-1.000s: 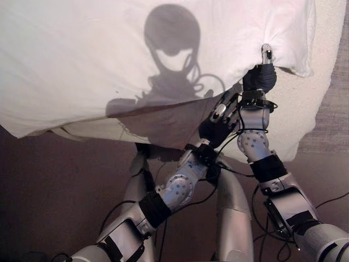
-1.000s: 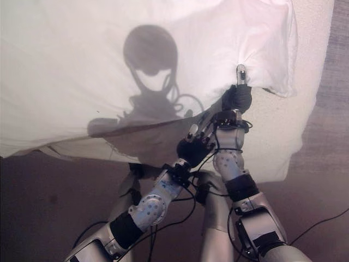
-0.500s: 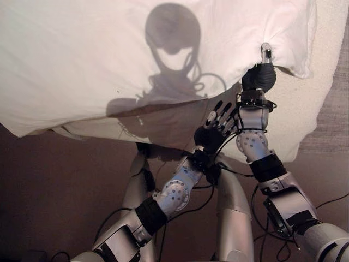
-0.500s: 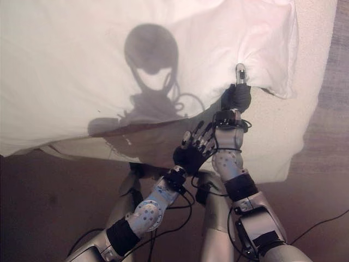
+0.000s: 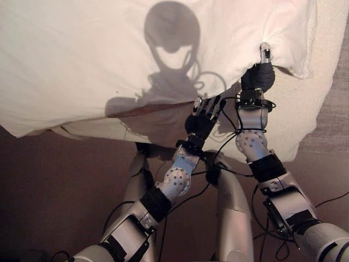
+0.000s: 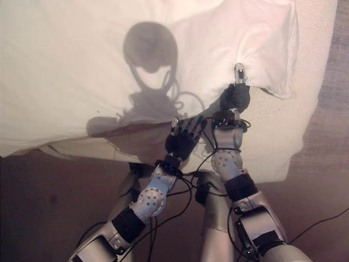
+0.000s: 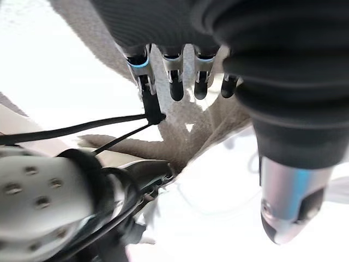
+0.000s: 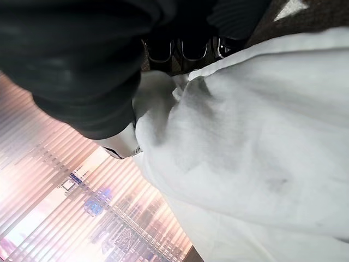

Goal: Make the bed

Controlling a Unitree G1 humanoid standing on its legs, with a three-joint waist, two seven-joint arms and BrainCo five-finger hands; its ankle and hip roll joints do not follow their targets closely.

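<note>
Pillow point(image 5: 109, 60): big, white, lying across the bed, its near long edge mostly short of the side nearest the robot. Plump in the middle, slack at the corners.
Where held: the right hand point(image 5: 259, 75) has the near edge towards the pillow's right end, thumb up on top, fingers curled under. The cloth puckers into a small knot of creases at that spot; the right wrist view shows a fold of white fabric bunched against the hand.
Handling, by my guess: light and very soft. It will sag and fold from any single hold, so one pinch will only drag a corner. The case looks smooth and could slide over the filling; better to take filling and case together. Nothing breakable here.
Best holds: the near long edge at two places set well apart, or the two end corners, so it lifts level.
Left hand point(image 5: 203, 115): fingers straight and spread, holding nothing, just beside the right wrist and below the pillow's near edge. Whether the tips touch the cloth I cannot tell.
Bed point(image 5: 305, 103): pale textured cover showing bare past the pillow's right end and beneath its near edge, hanging down the side.
Floor point(image 5: 49, 185): dark, below the bed edge.
Risk: pulling on the right alone would likely swing the pillow askew.
</note>
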